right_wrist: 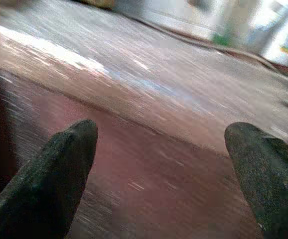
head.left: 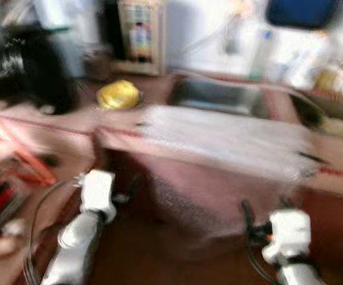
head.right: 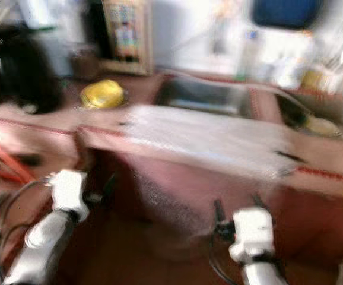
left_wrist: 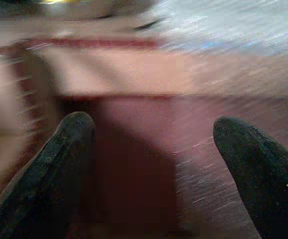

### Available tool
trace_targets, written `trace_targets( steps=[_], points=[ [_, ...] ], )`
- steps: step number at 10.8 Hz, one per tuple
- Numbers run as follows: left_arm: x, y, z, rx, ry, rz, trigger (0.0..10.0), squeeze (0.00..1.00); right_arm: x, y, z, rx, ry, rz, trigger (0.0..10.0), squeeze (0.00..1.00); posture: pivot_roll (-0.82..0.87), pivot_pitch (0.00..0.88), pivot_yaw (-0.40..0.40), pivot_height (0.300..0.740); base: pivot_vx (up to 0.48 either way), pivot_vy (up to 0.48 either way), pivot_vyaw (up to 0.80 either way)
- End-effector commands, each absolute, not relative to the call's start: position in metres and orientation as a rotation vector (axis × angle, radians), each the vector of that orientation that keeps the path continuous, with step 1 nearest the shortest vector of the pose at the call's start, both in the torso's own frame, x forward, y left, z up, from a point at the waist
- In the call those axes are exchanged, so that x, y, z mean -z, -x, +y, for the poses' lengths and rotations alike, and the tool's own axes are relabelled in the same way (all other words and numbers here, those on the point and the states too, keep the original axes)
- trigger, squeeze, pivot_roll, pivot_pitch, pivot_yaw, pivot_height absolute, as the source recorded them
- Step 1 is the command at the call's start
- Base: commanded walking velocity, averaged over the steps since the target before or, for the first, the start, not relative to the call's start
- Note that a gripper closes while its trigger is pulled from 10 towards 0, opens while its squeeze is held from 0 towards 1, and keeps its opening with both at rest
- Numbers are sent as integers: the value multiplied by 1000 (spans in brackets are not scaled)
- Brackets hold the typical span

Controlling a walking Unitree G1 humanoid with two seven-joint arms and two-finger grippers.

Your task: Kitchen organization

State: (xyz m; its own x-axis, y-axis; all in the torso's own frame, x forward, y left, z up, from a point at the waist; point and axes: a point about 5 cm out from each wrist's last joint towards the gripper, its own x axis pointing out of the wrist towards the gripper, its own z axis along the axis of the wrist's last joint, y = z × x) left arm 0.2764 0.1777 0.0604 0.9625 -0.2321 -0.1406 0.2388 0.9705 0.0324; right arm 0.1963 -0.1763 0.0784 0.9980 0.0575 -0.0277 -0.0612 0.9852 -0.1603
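- All views smeared; I take it the head is swinging or the rig is walking. Details are soft.
- Far left: dark bulk on the counter (head.left: 53, 122), possibly an appliance. I can't say which.
- Left gripper (left_wrist: 154, 149) low in front of the counter's face, fingers spread wide, nothing between them.
- Yellow object (head.left: 118, 95) on the counter, just left of the sink (head.left: 219, 96). Could be a cloth or a lid; too blurred to call.
- Pale sheet (head.left: 225, 142) draped over the counter edge below the sink and hanging down the front.
- Right gripper (right_wrist: 159, 164) also low, fingers apart and empty, pointed up at the sheet and counter edge.
- Far right: bottles (head.left: 302, 65) clustered behind the counter, well apart from both grippers.
- Step in hand, my read: approach, nothing picked yet. No single target is certain; the pale sheet looks likeliest.
- Next move calls for settling the view, then raising an arm above counter height before any reach.
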Motion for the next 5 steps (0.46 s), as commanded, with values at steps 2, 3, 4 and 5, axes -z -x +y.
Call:
trace_targets(
  steps=[2,3,4,5],
  points=[
    [-65,-278,170,261,-53,107,10000,0,-82,-198,-184,-38,177,8,10000,0,7,0,0,740,0,0,0],
    [-66,-278,168,262,-47,103,10000,0,-83,-198,-184,-38,177,7,10000,0,7,0,-1,740,0,0,0],
    [-67,-278,166,272,-43,93,10000,0,-83,-198,-185,-38,177,6,10000,0,6,0,-3,740,0,0,0],
    [-67,-278,165,277,-40,92,10000,0,-83,-197,-185,-39,180,7,10000,0,2,0,-6,740,0,0,-800]
  ],
)
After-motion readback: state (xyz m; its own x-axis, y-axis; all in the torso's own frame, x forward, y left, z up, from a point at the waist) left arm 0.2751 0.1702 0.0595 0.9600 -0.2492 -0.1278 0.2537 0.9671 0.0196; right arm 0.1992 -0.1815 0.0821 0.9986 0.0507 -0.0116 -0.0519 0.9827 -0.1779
